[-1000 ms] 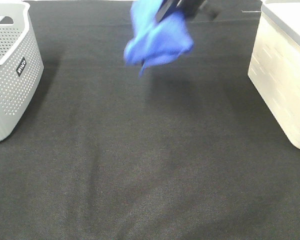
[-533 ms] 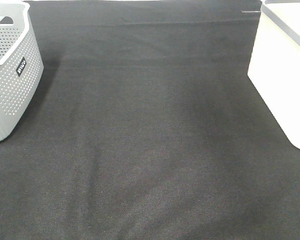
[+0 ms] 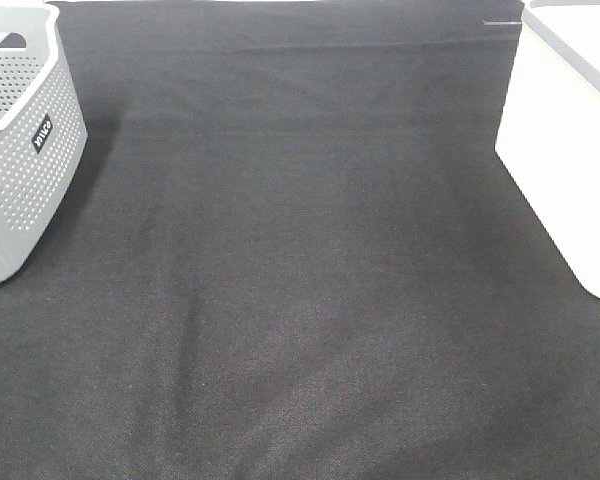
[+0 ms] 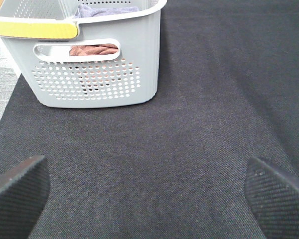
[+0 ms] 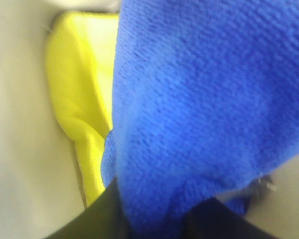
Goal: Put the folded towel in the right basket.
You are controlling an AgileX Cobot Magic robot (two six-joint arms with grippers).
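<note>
While right pincer (image 5: 157, 219) clamps blue towel (image 5: 204, 99) — bunched, long axis unclear.

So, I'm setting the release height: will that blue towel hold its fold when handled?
Probably floppy: the blue towel bunches and drapes rather than lying flat. Its fuzzy pile likely grips, not slips. Soft cloth, so hardly fragile.

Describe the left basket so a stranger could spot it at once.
Find the black mat and look to its left edge, where the grey basket stands. Its wall is dotted with small holes and carries a small black label, unlike the smooth-looking white basket at the right edge.
</note>
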